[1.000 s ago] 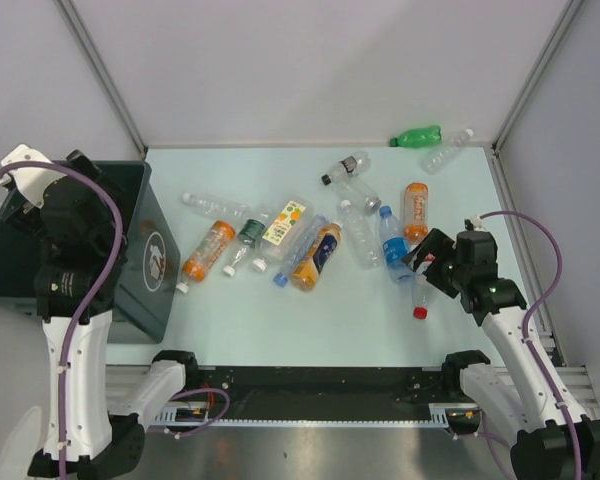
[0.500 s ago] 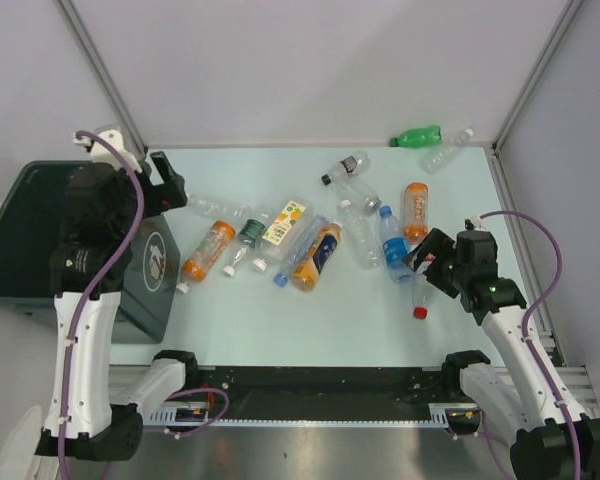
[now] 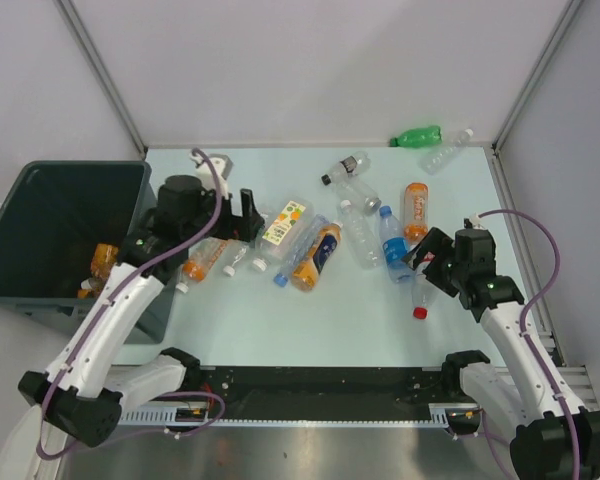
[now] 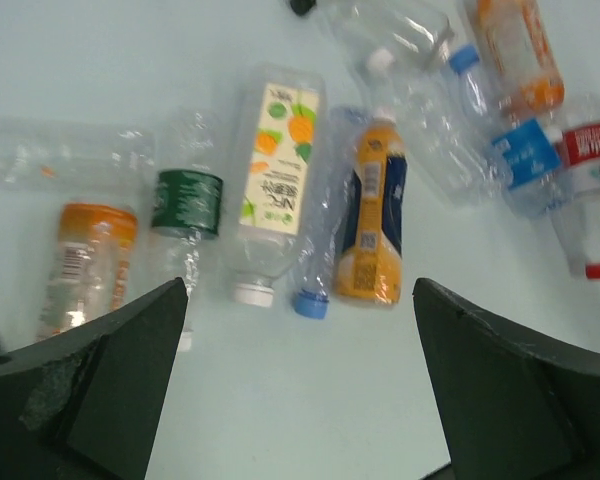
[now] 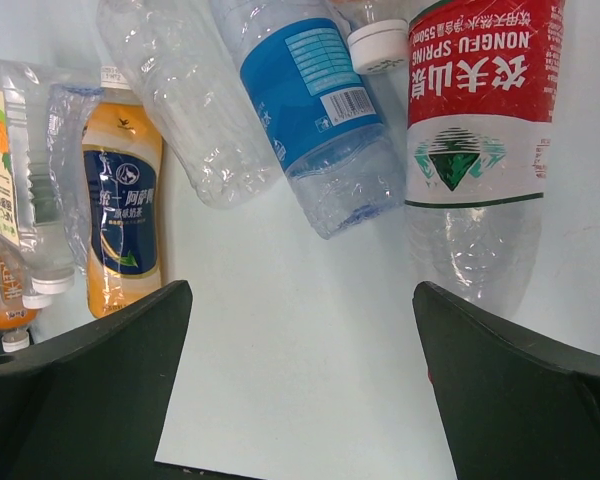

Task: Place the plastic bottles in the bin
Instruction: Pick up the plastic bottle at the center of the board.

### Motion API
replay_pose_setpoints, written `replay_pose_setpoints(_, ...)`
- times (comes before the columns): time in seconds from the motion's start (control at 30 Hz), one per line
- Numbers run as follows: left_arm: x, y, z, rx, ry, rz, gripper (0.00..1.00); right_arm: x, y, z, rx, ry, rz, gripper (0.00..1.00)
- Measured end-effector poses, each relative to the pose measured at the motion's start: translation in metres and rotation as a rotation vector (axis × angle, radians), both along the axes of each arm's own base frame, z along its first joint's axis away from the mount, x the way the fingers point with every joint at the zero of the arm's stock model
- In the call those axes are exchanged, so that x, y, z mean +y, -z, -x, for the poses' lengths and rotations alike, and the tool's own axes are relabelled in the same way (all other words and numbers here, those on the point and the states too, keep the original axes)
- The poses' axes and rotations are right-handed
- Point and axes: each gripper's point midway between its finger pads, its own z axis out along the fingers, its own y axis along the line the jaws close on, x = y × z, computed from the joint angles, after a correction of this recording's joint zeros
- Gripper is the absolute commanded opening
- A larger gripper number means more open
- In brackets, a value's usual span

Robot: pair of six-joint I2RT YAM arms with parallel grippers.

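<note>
Clearly most of this job is ahead of me. The bin (image 3: 70,200) sits at the left end of the bench (image 3: 330,320). Down in its near corner I can make out one orange bottle (image 3: 102,258), with something smaller beside it that I cannot identify. The left arm hides part of that side.

Everything else lies out on the bench. I count over a dozen plastic bottles (image 3: 360,235), most of them in a loose band across the middle.

The left pincer (image 3: 234,220) hangs over the bin end of that band, jaws spread wide with nothing between them. Its wrist camera looks down on the green-label bottle (image 4: 187,203), the white-label juice bottle (image 4: 277,165) and the navy-label bottle (image 4: 372,225), which lie side by side.

The right pincer (image 3: 426,262) is just as wide and just as empty. It sits low beside the blue-label bottle (image 5: 315,75) and the red-label bottle (image 5: 485,90), which lie close together.

The green bottle (image 3: 416,135) and a clear bottle (image 3: 448,150) lie in the far right corner, well apart from the rest. I judge those two the awkward ones, being farthest from the bin.

By my reckoning only a small share is done, and neither arm carries anything. I'd take the cluster under the left pincer next, since it lies nearest the bin.
</note>
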Motion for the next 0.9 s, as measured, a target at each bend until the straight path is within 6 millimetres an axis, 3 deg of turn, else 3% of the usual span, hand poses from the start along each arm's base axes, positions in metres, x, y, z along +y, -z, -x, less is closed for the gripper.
replay_pose_setpoints(0.17, -0.049, 0.054, 0.023, 0.087, 0.185, -0.017, 1.0, 0.0, 0.002, 0.0, 0.009, 0.0, 0.001, 0.98)
replay_pose_setpoints(0.3, -0.084, 0.076, 0.036, 0.118, 0.301, -0.024, 0.97, 0.0, 0.002, 0.0, 0.011, 0.003, -0.001, 0.97)
replay_pose_setpoints(0.43, -0.111, 0.098, 0.036, 0.158, 0.338, -0.055, 0.95, 0.0, 0.002, 0.0, 0.012, 0.003, -0.001, 0.98)
replay_pose_setpoints(0.63, -0.131, 0.138, 0.031, 0.243, 0.305, -0.133, 0.93, -0.001, 0.002, 0.001, 0.011, -0.002, 0.005, 1.0)
replay_pose_setpoints(0.9, -0.145, 0.169, 0.022, 0.302, 0.271, -0.174, 0.86, -0.002, -0.003, 0.005, -0.012, -0.008, 0.016, 1.0)
